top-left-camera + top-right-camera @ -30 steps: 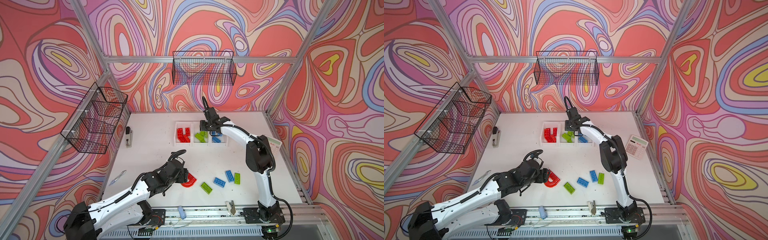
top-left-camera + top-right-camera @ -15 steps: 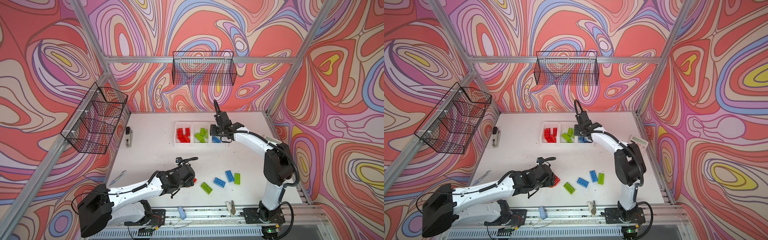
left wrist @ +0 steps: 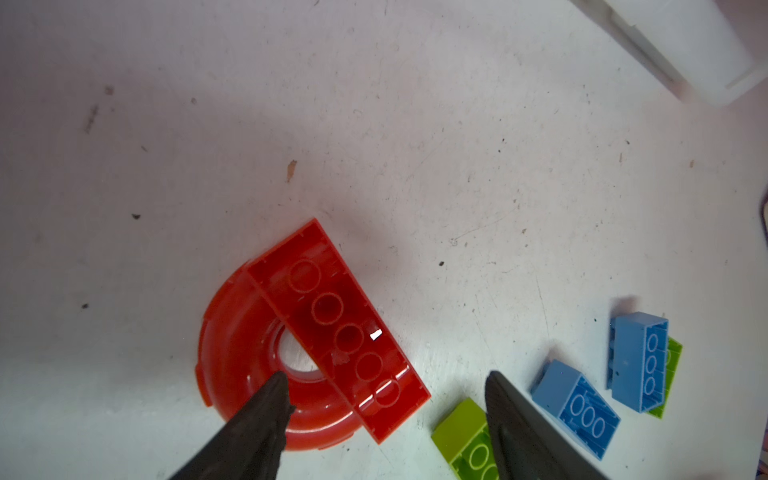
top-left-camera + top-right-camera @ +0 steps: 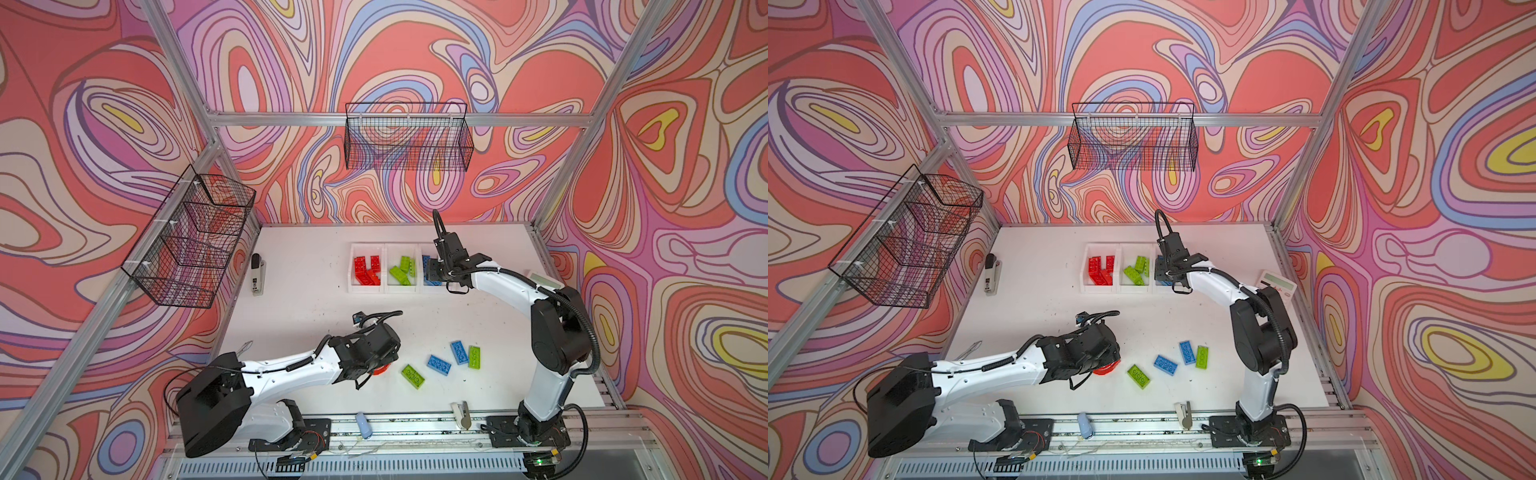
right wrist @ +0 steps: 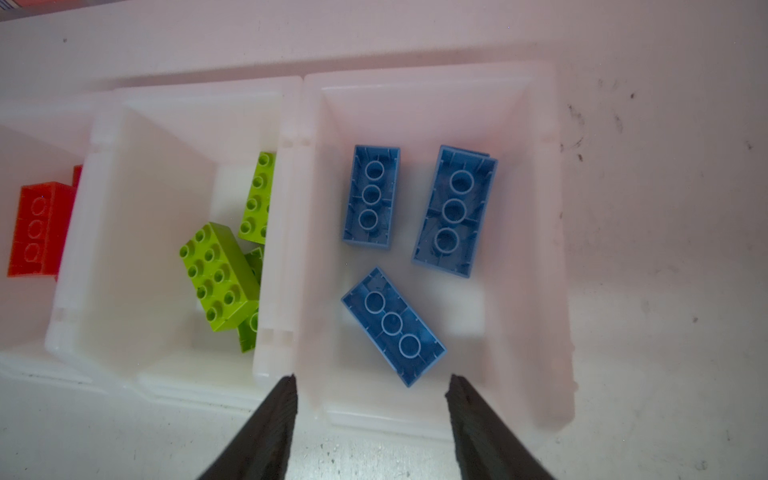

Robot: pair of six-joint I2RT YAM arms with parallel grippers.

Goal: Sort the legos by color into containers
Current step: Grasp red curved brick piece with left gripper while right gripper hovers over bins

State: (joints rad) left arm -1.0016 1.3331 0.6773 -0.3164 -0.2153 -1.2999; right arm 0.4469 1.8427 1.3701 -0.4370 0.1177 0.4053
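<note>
- Three containers (image 4: 368, 289); three blue bricks (image 5: 392, 324) lie in one, under my right gripper (image 5: 370, 382), jaws spread, empty.
- Beside the red arch (image 3: 328, 328): two blue legos (image 4: 439, 365), two green legos (image 4: 412, 376); my left gripper (image 3: 388, 384) is spread over it.

**Both grippers held open**

The left arm (image 4: 291, 370) is stretched out low, and the left gripper (image 3: 386, 376) is pointed downward with jaws parted, nothing clasped. The right arm (image 4: 511, 286) is bent at the elbow and reached far forward. The right gripper (image 5: 372, 378) is likewise parted and empty.
</note>
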